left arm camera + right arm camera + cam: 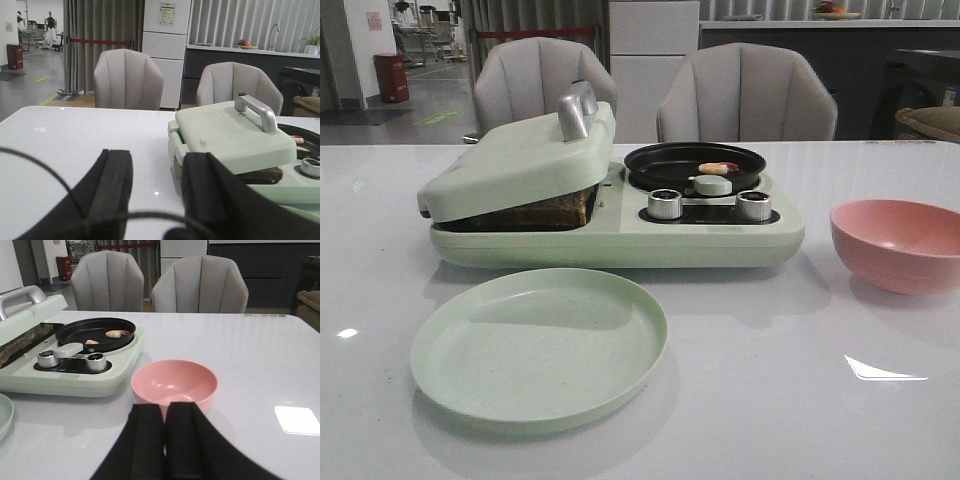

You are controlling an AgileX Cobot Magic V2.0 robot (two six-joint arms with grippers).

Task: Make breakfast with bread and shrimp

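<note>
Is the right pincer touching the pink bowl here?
Apart. The front view shows the pink bowl alone on the table with no arm near it; in the right wrist view the right pincer sits nearer the camera.

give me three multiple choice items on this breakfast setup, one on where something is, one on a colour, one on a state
1. Where is the shrimp?
A. in the black pan
B. in the bowl
C. on the plate

2. What colour is the bowl?
A. green
B. pink
C. white

3. How does the lid of the press sit?
A. removed
B. flipped fully back
C. lowered, resting tilted on the bread

Answers:
1. A: the shrimp lies inside the black pan on the cooker.
2. B: the bowl beside the cooker is pink, while the plate is green.
3. C: the lid sits propped at a slant with bread showing under its edge.
</note>
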